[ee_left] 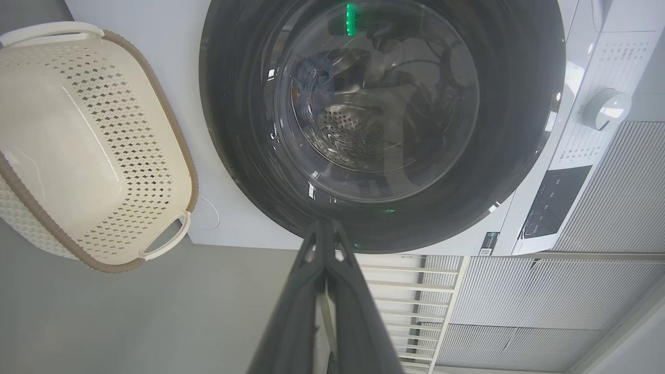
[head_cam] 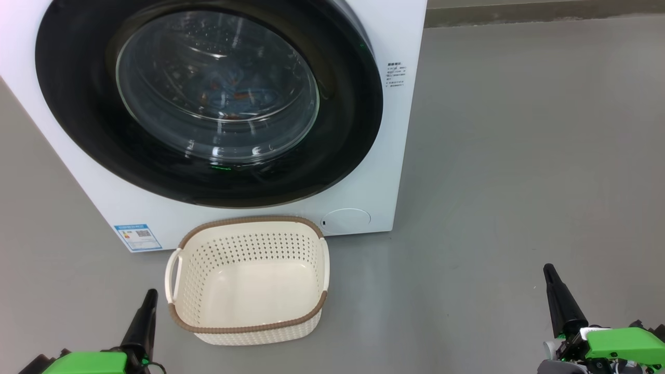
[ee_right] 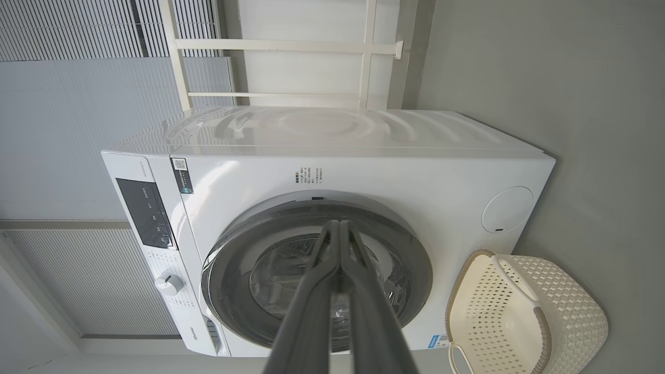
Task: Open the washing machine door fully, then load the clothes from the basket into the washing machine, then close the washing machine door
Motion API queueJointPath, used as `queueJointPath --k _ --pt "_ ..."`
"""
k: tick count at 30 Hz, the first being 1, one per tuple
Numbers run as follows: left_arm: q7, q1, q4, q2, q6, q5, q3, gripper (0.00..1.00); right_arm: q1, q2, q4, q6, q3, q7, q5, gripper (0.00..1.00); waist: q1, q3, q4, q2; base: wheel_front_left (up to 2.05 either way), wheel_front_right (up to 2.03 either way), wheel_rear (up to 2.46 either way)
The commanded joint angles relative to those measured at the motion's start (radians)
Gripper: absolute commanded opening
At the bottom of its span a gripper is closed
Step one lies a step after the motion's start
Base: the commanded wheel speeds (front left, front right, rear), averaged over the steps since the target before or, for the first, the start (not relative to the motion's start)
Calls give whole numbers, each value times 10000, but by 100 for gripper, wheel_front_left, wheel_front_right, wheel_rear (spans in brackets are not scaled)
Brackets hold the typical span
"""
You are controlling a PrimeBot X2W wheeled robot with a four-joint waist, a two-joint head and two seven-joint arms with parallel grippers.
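Left fingers pressed together, gripping nothing, high above floor, just left of basket. Right fingers likewise together, gripping nothing, well right of basket. Basket upright on floor, close before washing machine, bare bottom showing. Round door shut flush against machine front. Blue clothes with orange specks lie inside drum, dim behind door glass.

Washing machine: white; you find a blue sticker at its lower left corner. Washing machine door: glossy black rim, clear glass. Clothes behind the glass: blue, orange-brown flecks. Basket: cream-white, rows of small perforations, brown woven-look rim. Floor: plain grey.
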Motion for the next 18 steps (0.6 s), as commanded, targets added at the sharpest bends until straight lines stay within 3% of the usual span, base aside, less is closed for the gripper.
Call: queueJointPath --k 1,18 --pt "59 -408 -205 190 -73 -84 344 0 -403 -22 -245 16 207 66 -26 0 -1 0 0 0 0 0 0" --pt "59 -408 -205 190 -73 -84 344 0 -404 -15 -245 16 197 74 -34 0 -1 0 0 0 0 0 0"
